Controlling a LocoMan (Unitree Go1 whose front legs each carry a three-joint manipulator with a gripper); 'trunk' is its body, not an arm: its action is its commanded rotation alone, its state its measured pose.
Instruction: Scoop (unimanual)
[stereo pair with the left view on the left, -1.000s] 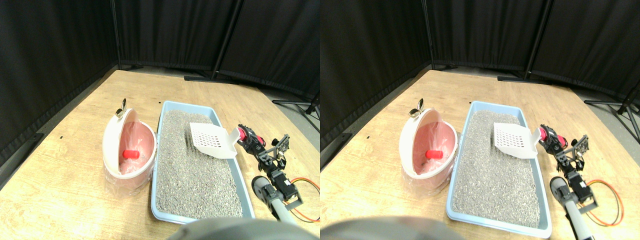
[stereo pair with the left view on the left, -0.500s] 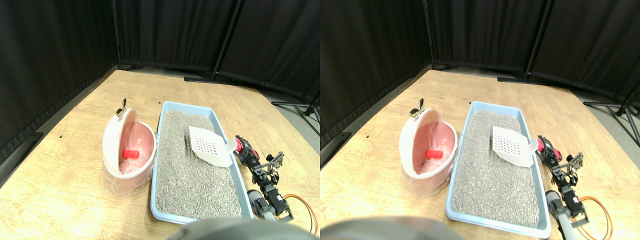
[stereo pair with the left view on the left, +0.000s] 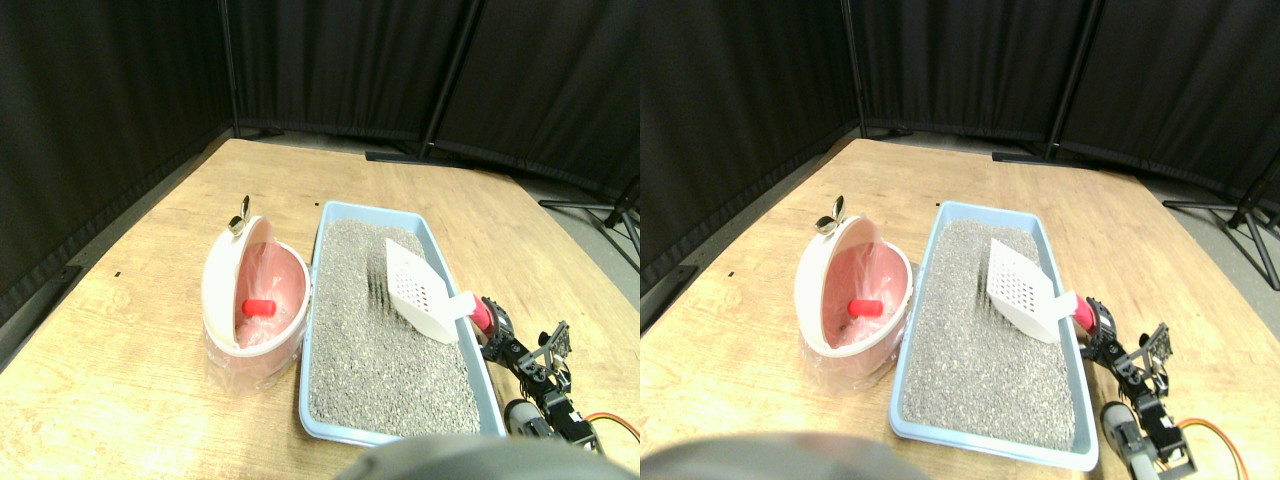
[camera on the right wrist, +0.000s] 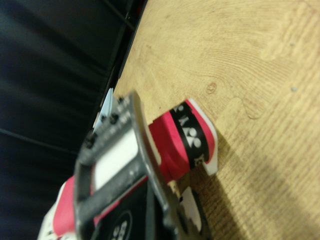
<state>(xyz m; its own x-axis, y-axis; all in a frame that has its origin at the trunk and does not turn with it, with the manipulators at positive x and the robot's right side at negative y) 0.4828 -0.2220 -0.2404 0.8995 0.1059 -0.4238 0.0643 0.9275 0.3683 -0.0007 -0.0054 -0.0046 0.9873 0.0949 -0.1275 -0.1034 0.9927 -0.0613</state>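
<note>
Pale wood: the table (stereo pair with the left view on the left: 130, 380) carries everything. On it lies the blue litter tray (stereo pair with the left view on the left: 322, 330), filled with grey litter (stereo pair with the left view on the left: 385, 350), and just beside its left wall sits the pink bin (stereo pair with the left view on the left: 252, 305), a red cylinder (stereo pair with the left view on the left: 260, 307) inside. My hand (stereo pair with the left view on the left: 492, 327) sits at the tray's right rim, clasped on the red-wrapped handle (camera on the right wrist: 182, 145) of the white scoop (stereo pair with the left view on the left: 418, 290). The scoop's long axis runs from my hand up and left, its slotted blade tilted over the litter. The bin lies further left, across the tray.
</note>
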